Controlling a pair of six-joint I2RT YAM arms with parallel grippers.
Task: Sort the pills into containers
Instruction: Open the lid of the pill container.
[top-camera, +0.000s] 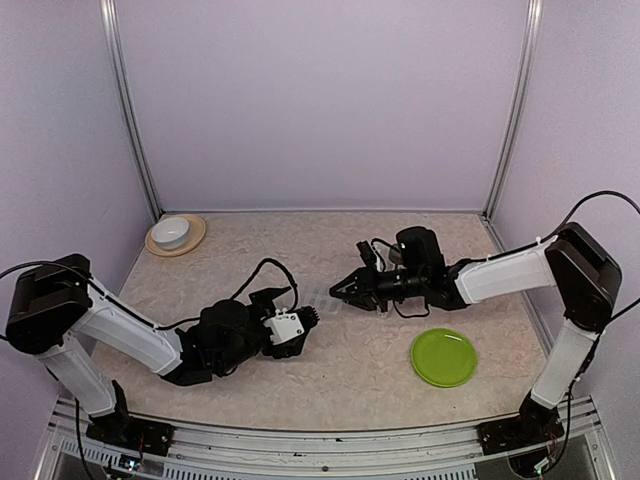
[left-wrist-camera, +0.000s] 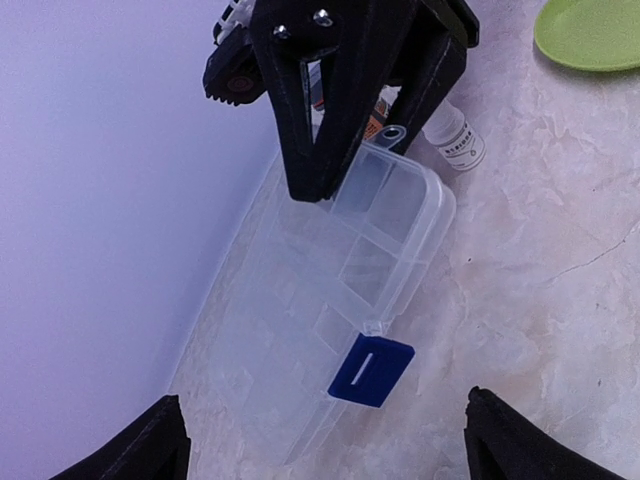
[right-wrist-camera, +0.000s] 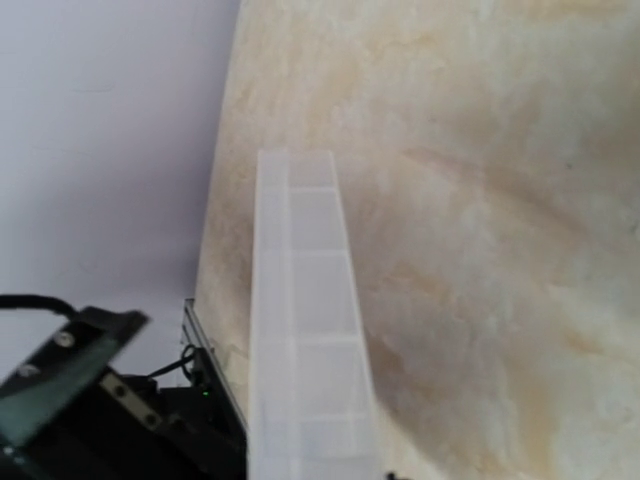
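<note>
The beige marbled worktop (top-camera: 350, 375) carries everything. The left arm (top-camera: 120, 335) reaches in from the near left corner and the right arm (top-camera: 510, 272) from the near right corner, and their claws face each other around the worktop's middle. A green plate (top-camera: 443, 357) lies towards the near right corner. A tan plate (top-camera: 195, 243) sits at the far left corner with a white bowl (top-camera: 171, 231) on it.

The clear compartment box (left-wrist-camera: 385, 250) hangs between the two claws, over the middle of the worktop. The right gripper (left-wrist-camera: 318, 190) is clenched on the box's far end, its black fingers (left-wrist-camera: 295, 130) meeting at the rim. From the right wrist the box runs straight away, seen almost edge-on. It is lifted off the worktop. The left gripper (left-wrist-camera: 320, 420) is released, jaws spread wide on either side of the box's near end and touching nothing.

A small white bottle (left-wrist-camera: 458, 142) lies just beside the right claw. A dark blue tab (left-wrist-camera: 371, 371) sticks out from the box's near edge.
</note>
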